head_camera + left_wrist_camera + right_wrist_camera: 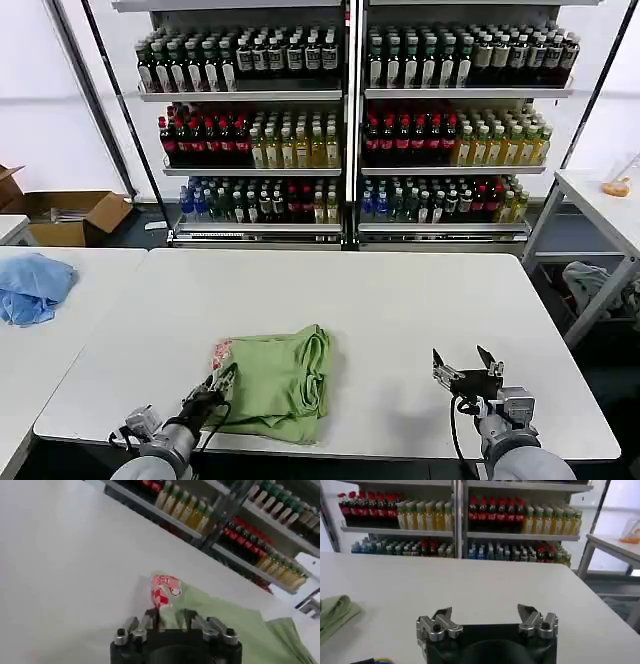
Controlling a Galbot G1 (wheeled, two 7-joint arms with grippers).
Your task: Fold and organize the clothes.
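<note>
So the green shirt [278,382] is lying folded up on the white desk [400,300], near the front edge and a bit left of the middle, with its red-and-white patch [221,352] poking out at the left corner. The left hand [222,381] sits right at that corner, fingers closed down on the shirt's edge just below the patch. The right hand [466,364] hangs over bare desk well off to the right, fingers spread wide, holding nothing. There's a blue cloth [32,286] on the next desk to the left, and drink shelves [350,120] behind.
</note>
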